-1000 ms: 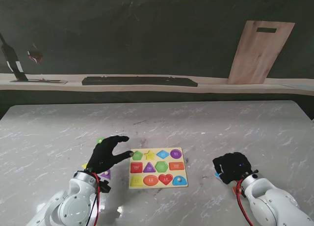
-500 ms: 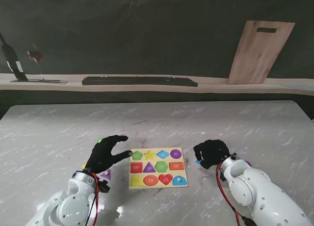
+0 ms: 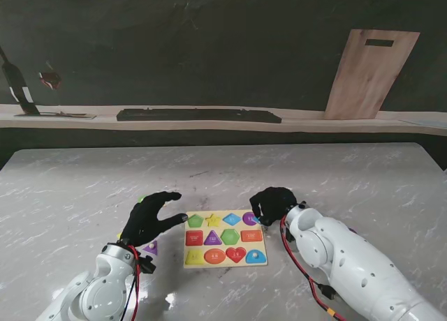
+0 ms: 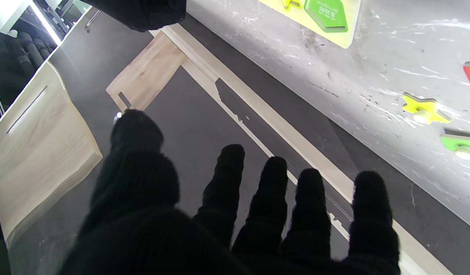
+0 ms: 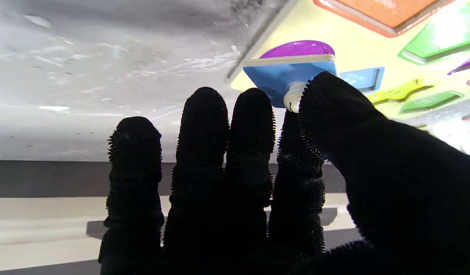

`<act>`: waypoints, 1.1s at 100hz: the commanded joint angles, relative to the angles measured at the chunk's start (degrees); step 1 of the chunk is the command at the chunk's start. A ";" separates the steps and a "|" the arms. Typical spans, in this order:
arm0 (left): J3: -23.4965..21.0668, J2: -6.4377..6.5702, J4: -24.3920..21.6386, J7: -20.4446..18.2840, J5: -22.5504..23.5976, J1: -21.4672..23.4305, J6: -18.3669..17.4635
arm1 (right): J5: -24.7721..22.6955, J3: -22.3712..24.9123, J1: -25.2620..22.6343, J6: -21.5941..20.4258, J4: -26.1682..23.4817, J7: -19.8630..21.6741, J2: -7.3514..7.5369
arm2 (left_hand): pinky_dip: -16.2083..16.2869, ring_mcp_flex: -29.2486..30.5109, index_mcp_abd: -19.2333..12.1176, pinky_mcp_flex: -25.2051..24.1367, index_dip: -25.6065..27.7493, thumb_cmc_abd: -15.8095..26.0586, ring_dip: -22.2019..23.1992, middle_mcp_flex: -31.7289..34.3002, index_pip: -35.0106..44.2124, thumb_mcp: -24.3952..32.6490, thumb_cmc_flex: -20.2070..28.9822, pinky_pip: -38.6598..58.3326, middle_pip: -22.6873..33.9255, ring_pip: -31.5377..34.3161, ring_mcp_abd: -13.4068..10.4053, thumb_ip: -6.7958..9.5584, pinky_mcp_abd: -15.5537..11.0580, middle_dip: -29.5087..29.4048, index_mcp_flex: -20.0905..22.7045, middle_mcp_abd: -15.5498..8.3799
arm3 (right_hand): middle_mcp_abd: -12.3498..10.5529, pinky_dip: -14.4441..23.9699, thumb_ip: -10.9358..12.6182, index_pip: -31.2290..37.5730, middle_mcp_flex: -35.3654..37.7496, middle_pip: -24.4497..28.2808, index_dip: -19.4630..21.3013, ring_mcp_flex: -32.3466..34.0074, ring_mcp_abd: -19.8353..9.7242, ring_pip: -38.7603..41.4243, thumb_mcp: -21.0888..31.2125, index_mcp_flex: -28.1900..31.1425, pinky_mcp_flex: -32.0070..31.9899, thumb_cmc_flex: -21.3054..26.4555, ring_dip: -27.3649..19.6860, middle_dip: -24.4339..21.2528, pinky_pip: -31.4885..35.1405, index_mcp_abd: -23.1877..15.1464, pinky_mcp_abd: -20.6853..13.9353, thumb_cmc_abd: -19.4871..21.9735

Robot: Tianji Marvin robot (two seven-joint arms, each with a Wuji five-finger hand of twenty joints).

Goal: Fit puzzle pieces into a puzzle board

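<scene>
A: What's in the yellow wooden puzzle board (image 3: pixel 225 264) right now?

B: From the stand's view its recesses show coloured shapes: a green pentagon (image 3: pixel 195 221), a yellow star, a blue diamond recess (image 3: pixel 232 219) and a purple circle (image 3: pixel 250 218) in the row farthest from me; then red, purple triangle, green hexagon and an orange rectangle (image 3: pixel 251 235); nearest me an orange oval, a red heart (image 3: pixel 235 253) and a blue half-round. Whether each is a seated piece or only the printed recess, I cannot tell.

A: And the right hand (image 3: pixel 272 203)?

B: It hovers at the board's far right corner. In the right wrist view the thumb and forefinger pinch the white knob of a blue flat diamond piece (image 5: pixel 288 78), held tilted just off the board, beside the purple circle and near the blue recess.

A: The left hand (image 3: pixel 149 217)?

B: Fingers spread, holding nothing, just left of the board, thumb reaching toward the green pentagon.

A: Any pieces off the board?

B: On the grey marble table (image 3: pixel 84 188), by the left hand, a loose yellow star piece (image 4: pixel 423 110) and a green piece (image 4: pixel 462 144), each with a knob. A small purple triangle (image 3: pixel 151 248) lies near the left wrist.
</scene>
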 commanded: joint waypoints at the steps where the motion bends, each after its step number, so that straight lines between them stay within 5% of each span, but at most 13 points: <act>1: -0.08 -0.16 -0.34 0.02 -0.35 0.21 -0.25 | 0.24 -1.49 1.81 0.12 0.83 -0.15 -1.60 | 0.85 0.21 -1.51 -0.76 -0.22 1.22 -0.20 0.52 -1.03 -1.95 0.76 -0.55 -1.00 -1.57 -1.94 2.30 -5.09 -0.35 1.36 -0.77 | 3.01 -0.59 1.98 1.48 3.09 0.84 0.34 2.05 0.07 1.29 2.85 2.31 0.68 1.77 -0.40 -0.39 1.99 0.04 1.43 -0.83; 55: -0.35 -0.22 -0.30 0.43 -0.25 0.32 -0.62 | 7.88 -16.46 12.88 1.39 10.25 -2.91 -6.40 | 0.82 0.19 -1.57 -0.79 -0.25 1.38 -0.22 0.54 -1.10 -1.97 0.68 -0.61 -1.06 -1.62 -1.94 2.30 -5.08 -0.39 1.58 -0.72 | 3.02 -0.96 2.21 1.27 2.81 1.00 0.62 2.11 0.05 1.58 2.37 2.13 0.86 1.92 -0.66 -0.35 2.47 0.12 1.61 -0.36; 110: -0.34 -0.22 -0.29 0.42 -0.34 0.40 -0.71 | 10.14 -23.80 17.03 0.50 18.42 -6.17 -9.84 | 0.83 0.32 -1.56 -0.77 -0.27 1.45 -0.20 0.64 -1.21 -1.96 0.60 -0.61 -1.13 -1.60 -1.88 2.30 -4.96 -0.41 1.69 -0.62 | 2.64 -1.41 2.55 1.28 2.21 1.37 1.05 1.93 -0.21 1.69 1.71 1.48 0.90 1.87 -0.87 -0.02 2.65 -0.16 1.44 0.36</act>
